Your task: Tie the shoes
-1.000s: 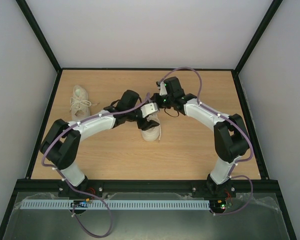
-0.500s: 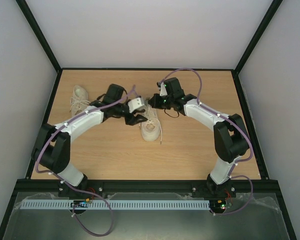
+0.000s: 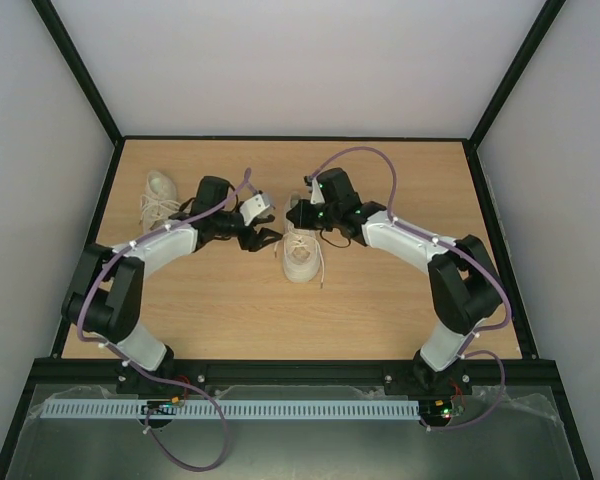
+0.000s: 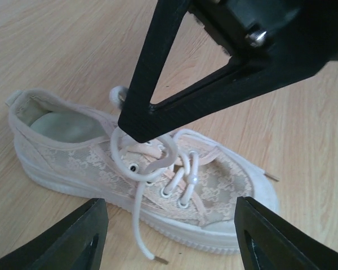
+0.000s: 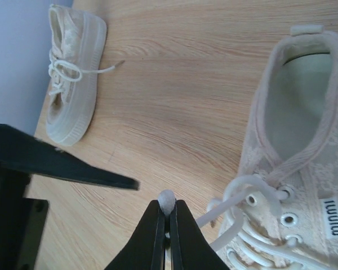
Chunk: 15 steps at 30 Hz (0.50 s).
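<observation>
Shoes first: the middle shoe (image 3: 302, 252) sits near the centre of the tabletop (image 3: 400, 300) with its toe toward six o'clock. The second shoe (image 3: 160, 198) lies well apart at about ten o'clock from it, close to the left edge. The right tool (image 3: 298, 212) is at the middle shoe's twelve o'clock end, its jaws pressed together on a loop of lace, with two strands running from it to the lacing. The left tool (image 3: 265, 236) hovers at about ten o'clock of that shoe, its jaws spread wide with nothing in them. I judge this an early stage of tying the first shoe: one loop is held up and both lace tips lie free. The next move likely calls for the left tool to close on the free strand (image 4: 136, 225) that hangs over the sole with its tip (image 4: 159, 260) on the tabletop, while keeping clear of the right tool's finger just above the eyelets. Only the right wrist view shows the pinch itself. The left wrist view best shows that free strand and that no bow is formed. The top view gives the layout and also shows loose lace ends at the middle shoe's sides.
</observation>
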Motion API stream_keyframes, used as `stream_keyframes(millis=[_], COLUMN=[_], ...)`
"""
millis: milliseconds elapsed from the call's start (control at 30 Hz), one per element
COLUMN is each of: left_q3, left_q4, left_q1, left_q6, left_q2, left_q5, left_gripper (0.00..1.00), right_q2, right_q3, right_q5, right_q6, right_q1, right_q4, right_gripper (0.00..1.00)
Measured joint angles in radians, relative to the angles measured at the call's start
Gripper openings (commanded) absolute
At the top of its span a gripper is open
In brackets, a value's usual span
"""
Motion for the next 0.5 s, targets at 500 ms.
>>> stream_keyframes(millis=[500], left_q3=[-0.003], left_q4=[0.253], left_q1=[-0.041], left_q6=[0.027], left_q2=[0.154], left_q5=[-0.028], left_gripper=[0.56], right_q2=[0.012], right_q3=[-0.021], right_q5=[0.004], right_q6=[0.114], right_q1=[0.016], right_q4=[0.090], right_gripper=[0.01])
